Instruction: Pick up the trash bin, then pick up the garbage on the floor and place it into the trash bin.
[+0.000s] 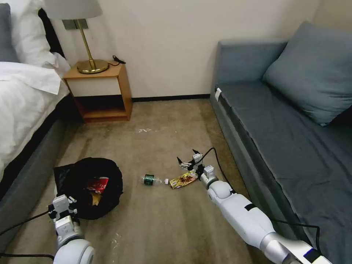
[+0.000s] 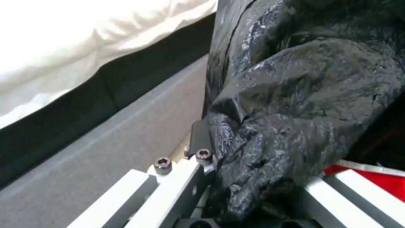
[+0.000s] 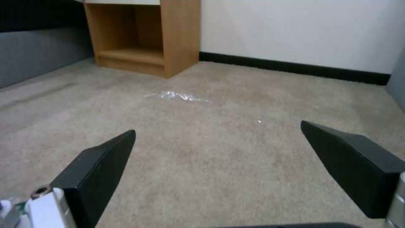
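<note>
The trash bin [image 1: 79,172], lined with a crinkly black bag [image 2: 303,95], is at the lower left, between the bed and the litter, its mouth turned up towards me. My left gripper [image 1: 63,201] is shut on its near rim, one dark finger [image 2: 200,139] pressed on the outside of the bag. A red-and-white wrapper [image 1: 98,183] and a brown piece [image 1: 96,198] lie inside. On the carpet lie a clear bottle with a green label [image 1: 150,179] and a shiny gold wrapper [image 1: 183,179]. My right gripper [image 1: 189,160] hangs open just beyond the gold wrapper, its fingers [image 3: 101,171] wide apart over bare carpet.
A bed [image 1: 25,102] runs along the left and a grey sofa [image 1: 278,121] along the right. A wooden nightstand [image 1: 101,91] with a brass lamp [image 1: 90,55] stands at the back wall. A scrap of clear film [image 3: 177,96] lies on the carpet [image 1: 165,227].
</note>
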Available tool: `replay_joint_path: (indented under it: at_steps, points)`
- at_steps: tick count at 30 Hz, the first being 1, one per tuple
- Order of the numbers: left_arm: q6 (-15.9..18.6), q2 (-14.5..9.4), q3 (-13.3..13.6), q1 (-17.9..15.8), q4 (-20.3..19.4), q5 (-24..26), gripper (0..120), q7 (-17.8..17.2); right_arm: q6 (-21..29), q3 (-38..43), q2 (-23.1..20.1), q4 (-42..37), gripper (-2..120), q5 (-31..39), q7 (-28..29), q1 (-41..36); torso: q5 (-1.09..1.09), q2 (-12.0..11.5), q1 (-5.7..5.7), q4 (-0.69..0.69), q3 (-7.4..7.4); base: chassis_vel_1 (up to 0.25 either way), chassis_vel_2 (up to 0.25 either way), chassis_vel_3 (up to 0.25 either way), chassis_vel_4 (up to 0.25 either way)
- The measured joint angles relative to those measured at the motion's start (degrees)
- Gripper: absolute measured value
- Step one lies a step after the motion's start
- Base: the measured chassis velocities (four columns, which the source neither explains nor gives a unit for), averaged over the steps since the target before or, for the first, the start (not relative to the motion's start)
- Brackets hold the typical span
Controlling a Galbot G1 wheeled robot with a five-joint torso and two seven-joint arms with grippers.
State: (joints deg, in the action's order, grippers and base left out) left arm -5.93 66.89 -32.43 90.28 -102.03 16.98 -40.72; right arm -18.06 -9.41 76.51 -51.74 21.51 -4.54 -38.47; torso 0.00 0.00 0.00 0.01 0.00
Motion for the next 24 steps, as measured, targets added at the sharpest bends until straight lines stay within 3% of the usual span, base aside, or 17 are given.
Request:
replay_joint_path:
  at_steps: [14,24]
  points:
    - [-0.03,0.33,0.27,0.22,-0.17,-0.36,3,0.0,-0.71,-0.04,-0.2,-0.18,100,-0.13,-0.9,-0.24,0.0,0.0,0.0,-0.01,0.0,-0.081,0.081,0.082,-0.082]
    - [-0.06,-0.05,0.52,-0.45,0.66,-0.33,3,-0.01,-0.37,-2.98,0.43,0.55,100,1.33,-6.65,1.19,-0.01,0.0,0.0,-0.02,0.0,-0.072,0.065,0.065,-0.074]
